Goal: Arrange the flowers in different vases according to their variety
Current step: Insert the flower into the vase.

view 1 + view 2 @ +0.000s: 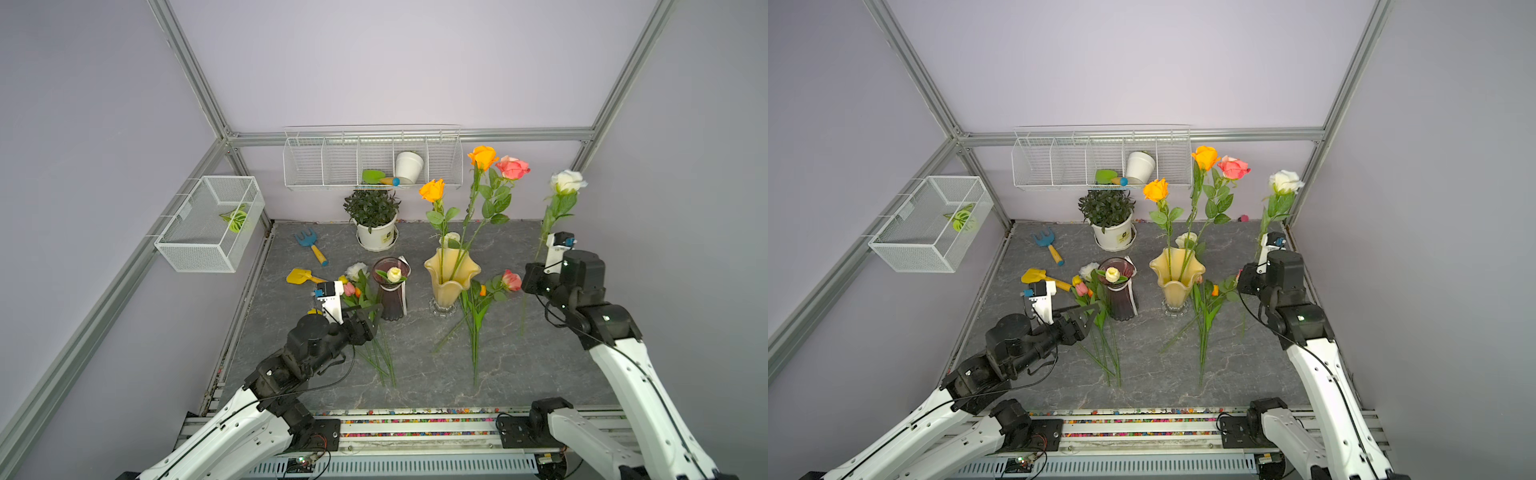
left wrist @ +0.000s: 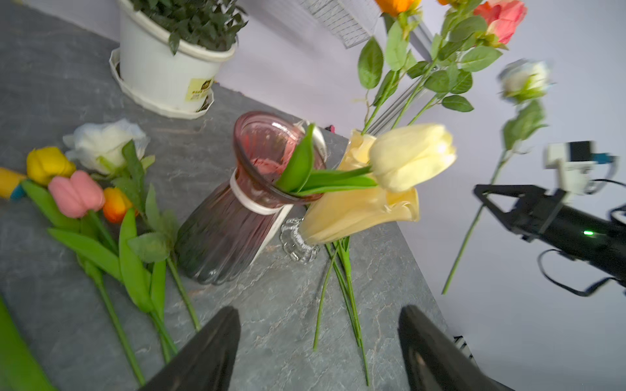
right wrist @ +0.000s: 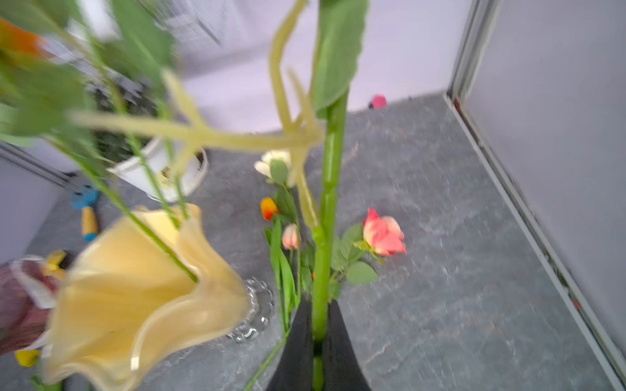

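The flowers [image 1: 432,190], in both top views, are standing as orange roses [image 1: 483,156] and a pink rose [image 1: 513,167] in the pale yellow wavy-rimmed vase [image 1: 446,286], leaning as one cream tulip [image 1: 394,274] from the ribbed purple vase [image 1: 392,303], or lying on the grey worktop [image 1: 415,365] beside each vase. The right wrist view, like the top views, is showing the right hand [image 3: 318,325] clamped on the green stem of a white rose [image 1: 566,181], held upright off the worktop at the right side. The left wrist view is showing up close the left hand [image 2: 318,311] spread apart and empty, facing the purple vase, with yellow, pink and orange tulips [image 2: 76,193] lying beside that vase.
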Robot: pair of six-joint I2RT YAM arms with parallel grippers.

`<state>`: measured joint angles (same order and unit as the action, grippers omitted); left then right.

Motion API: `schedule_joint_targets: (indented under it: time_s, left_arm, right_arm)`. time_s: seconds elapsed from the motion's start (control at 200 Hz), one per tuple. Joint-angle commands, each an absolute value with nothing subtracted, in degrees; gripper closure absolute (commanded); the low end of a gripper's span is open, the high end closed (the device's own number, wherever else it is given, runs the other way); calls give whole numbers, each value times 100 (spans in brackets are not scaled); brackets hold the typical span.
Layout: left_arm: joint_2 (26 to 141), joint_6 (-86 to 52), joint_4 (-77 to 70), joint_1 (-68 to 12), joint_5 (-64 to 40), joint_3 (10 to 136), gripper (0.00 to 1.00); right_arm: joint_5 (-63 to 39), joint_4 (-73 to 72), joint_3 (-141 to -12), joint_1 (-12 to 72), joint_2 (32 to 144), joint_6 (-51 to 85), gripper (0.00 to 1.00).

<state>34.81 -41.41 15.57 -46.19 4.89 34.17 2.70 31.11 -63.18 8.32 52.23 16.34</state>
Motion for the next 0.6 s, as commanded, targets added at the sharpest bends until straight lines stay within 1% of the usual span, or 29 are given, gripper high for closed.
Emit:
schedule_joint_targets:
  time_s: [0.0, 0.155, 0.275, 0.465, 0.595]
  left_arm:
    - [3401, -4651, 1687, -4649, 599, 3204, 22]
    - [3438, -4710, 1946, -4649, 604, 3173, 22]
    - [3329, -4930, 2100, -4646, 691, 3042, 22]
    - [3038, -5914, 2553, -4648, 1149, 2728, 22]
    - [2844, -6710, 3006, -4645, 1476, 2583, 22]
  right_arm:
    - [-177, 2545, -6977, 1193, 5152, 965, 100]
    - [-278, 2087, -8030, 2105, 5798, 668, 100]
    - [-516, 1546, -8667, 2562, 6531, 607, 100]
    - [-858, 659, -9159, 2721, 7629, 852, 100]
    - [-853, 363, -9072, 2733, 8099, 1019, 100]
